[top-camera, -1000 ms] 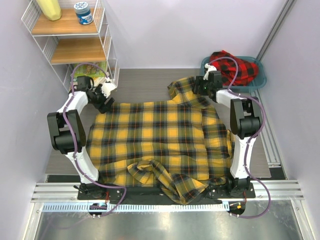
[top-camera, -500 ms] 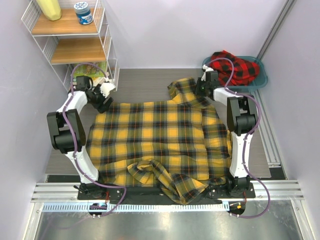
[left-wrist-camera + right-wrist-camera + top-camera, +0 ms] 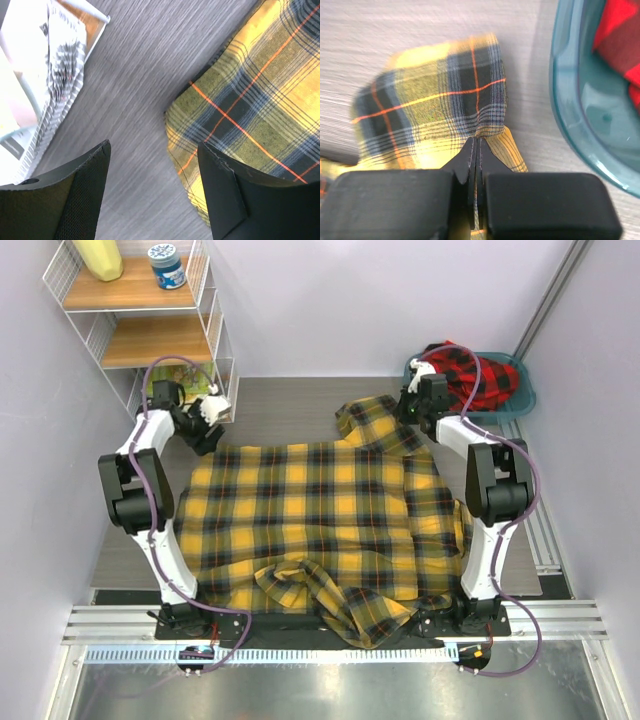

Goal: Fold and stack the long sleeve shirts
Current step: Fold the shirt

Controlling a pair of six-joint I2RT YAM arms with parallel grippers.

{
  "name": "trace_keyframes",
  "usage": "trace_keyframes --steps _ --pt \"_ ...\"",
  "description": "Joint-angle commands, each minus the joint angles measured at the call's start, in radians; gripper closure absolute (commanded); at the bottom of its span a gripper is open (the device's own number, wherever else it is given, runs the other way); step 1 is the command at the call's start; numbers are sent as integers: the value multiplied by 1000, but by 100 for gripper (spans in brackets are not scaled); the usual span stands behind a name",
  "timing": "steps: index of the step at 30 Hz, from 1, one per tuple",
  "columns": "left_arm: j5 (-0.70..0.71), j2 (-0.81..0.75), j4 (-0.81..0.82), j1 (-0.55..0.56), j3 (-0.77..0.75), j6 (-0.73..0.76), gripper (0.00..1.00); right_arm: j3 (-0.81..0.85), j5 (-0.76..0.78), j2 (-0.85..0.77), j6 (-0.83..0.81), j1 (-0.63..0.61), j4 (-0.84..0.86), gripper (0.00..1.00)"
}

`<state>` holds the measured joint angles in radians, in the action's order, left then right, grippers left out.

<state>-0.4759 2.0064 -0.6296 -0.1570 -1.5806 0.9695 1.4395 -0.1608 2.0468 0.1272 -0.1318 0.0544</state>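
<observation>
Flannel fills the overhead view: the yellow shirt (image 3: 320, 530) lies spread over the table (image 3: 290, 400), its near hem bunched by the arm bases, while the red shirt (image 3: 480, 375) sits heaped in the basin (image 3: 524, 392) just right of the right gripper (image 3: 418, 392). The left gripper (image 3: 210, 412) hangs by the yellow shirt's far left corner, with the wire rack (image 3: 150, 330) close on its outer side. From the left wrist, the jaws stand wide apart with nothing between them. The shirt's corner (image 3: 240, 125) lies flat on the table ahead and to the right of the fingers, apart from them. From the right wrist, the jaws are pinched together on a small fold of yellow cloth (image 3: 445, 95) right at the fingertips, and the basin's rim (image 3: 567, 115) curves just to the right of them. The likely trouble is that thin pinch, because a heavy, floppy shirt could slide out once lifted. With only one corner held, a pull could also drag the cloth askew or deepen the bunching at the hem. A swing to the right could knock the basin.
</observation>
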Motion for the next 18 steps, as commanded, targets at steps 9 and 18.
trace_keyframes --steps 9,18 --pt "31 94 -59 60 -88 126 32 39 -55 -73 -37 1 27 99" --pt "23 89 -59 80 -79 161 73 102 -78 -66 -67 1 -30 99"
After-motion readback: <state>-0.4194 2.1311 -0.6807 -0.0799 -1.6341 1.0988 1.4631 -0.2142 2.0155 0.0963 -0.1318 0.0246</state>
